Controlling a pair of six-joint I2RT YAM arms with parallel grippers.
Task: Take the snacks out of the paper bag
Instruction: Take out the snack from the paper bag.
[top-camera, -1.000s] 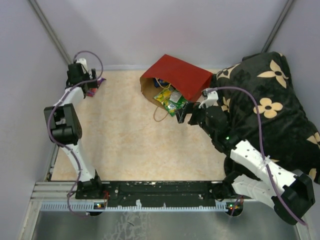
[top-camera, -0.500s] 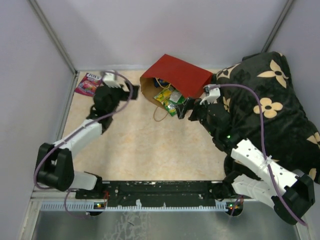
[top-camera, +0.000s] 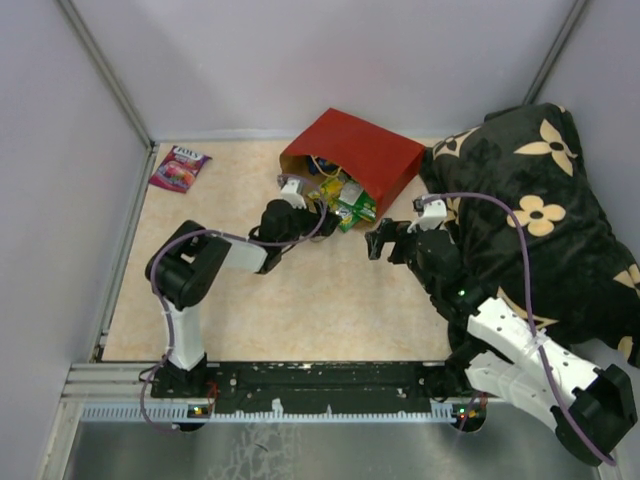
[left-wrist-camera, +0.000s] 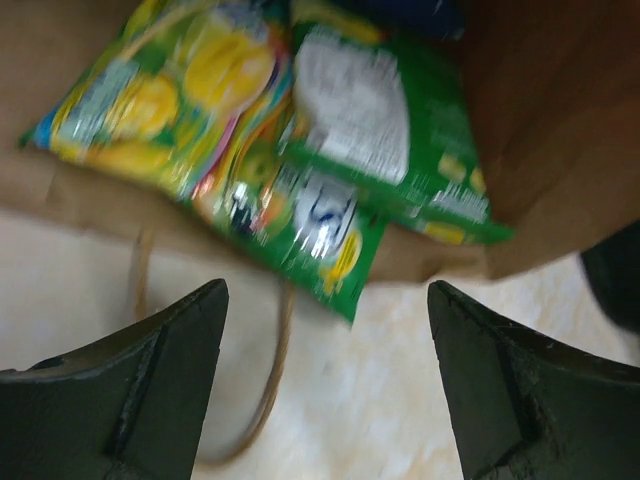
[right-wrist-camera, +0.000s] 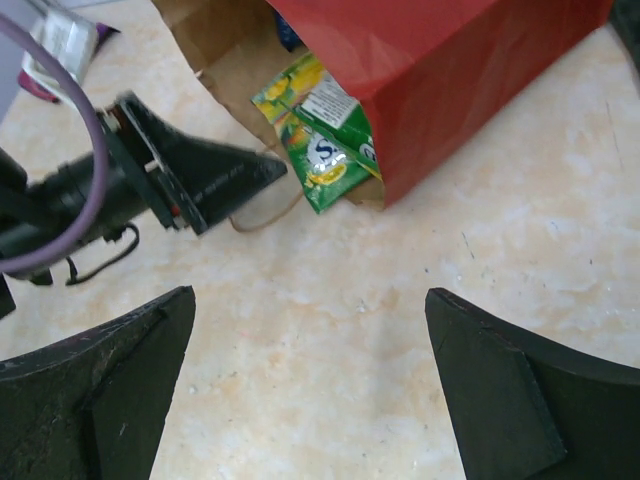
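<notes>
Firstly, table (top-camera: 300, 310): beige top that carried everything below.
Cushion (top-camera: 540, 230): black with pale flowers, it filled the far right corner.
Paper bag (top-camera: 365, 150): red outside and brown inside, it lay on its side at the far middle, just beside the cushion, mouth facing the arms.
Right gripper (right-wrist-camera: 308, 300): its jaws stood wide apart and held nothing, high over bare table near the bag's mouth.
Left gripper (left-wrist-camera: 325, 295): its jaws were parted and empty, right at the bag's mouth and aimed at the packets.
Green packets (top-camera: 345, 205): overlapping, they spilled halfway out of the mouth.
Purple packet (top-camera: 178, 167): lay flat in the far left corner, well apart from the bag.
Twine handle (left-wrist-camera: 270, 380): looped on the table below the mouth.
</notes>
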